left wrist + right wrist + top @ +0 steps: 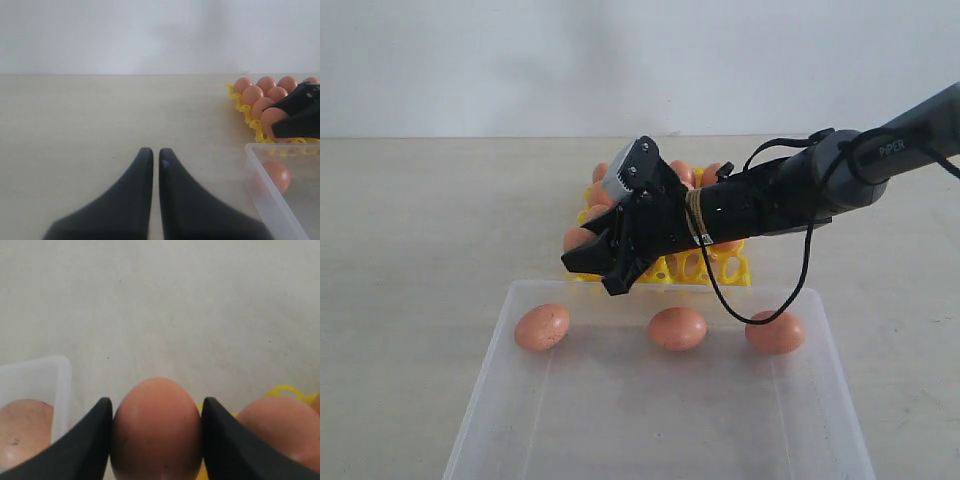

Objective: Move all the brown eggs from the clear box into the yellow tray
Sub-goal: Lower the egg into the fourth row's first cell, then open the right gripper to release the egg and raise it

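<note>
Clamping my right gripper (156,404) on one smooth orange-brown oval egg (156,437), I hold it at the near left corner of the bright yellow plastic lattice tray (722,270), beside eggs seated there. Three more brown eggs (677,328) lie along the far wall of the shallow frosted-clear plastic box (520,292). My left gripper (155,152) hangs over pale tabletop (75,115), fingers pressed together on nothing.

The clear box (490,370) is frosted plastic, the yellow tray (732,270) smooth plastic; the brown eggs (542,327) look smooth, matt.
</note>
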Tool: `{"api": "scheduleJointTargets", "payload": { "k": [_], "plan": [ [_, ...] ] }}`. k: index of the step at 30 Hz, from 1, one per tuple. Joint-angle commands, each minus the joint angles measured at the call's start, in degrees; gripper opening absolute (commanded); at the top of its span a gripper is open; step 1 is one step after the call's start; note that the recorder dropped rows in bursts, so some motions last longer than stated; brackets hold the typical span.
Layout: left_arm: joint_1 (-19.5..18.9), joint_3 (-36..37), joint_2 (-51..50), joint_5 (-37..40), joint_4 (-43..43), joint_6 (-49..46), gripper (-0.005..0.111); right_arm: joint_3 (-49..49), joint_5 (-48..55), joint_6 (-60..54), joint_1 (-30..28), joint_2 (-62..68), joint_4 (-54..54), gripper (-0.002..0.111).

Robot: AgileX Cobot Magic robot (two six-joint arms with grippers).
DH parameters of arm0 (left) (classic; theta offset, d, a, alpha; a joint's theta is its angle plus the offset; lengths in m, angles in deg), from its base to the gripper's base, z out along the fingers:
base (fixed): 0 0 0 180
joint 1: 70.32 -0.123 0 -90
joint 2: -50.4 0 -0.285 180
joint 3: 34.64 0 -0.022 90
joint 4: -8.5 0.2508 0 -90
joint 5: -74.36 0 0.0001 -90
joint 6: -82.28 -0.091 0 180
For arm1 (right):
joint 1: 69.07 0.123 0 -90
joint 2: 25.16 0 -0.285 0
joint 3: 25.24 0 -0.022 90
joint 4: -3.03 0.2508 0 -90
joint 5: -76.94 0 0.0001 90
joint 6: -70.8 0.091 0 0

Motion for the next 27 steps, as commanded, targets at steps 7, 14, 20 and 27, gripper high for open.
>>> {"api": "scheduleJointTargets", "payload": {
  "k": [7,14,20,27],
  "plan": [
    [0.49,0.23,0.12,0.0,-0.06,-0.15,0.004,-0.49,2.78,-3.55,0.57,-0.03,-0.41,0.004],
    [0.49,0.23,0.12,0.0,-0.06,-0.15,0.004,-0.49,5.17,-4.41,2.31,-0.03,-0.59,0.054],
    [0.49,0.23,0.12,0.0,-0.06,-0.15,0.004,-0.49,6.24,-4.41,2.39,-0.15,2.49,0.054],
    [0.49,0.23,0.12,0.0,-0.06,-0.15,0.004,-0.62,12.52,5.23,2.39,-15.32,2.47,0.054]
  ]
}}
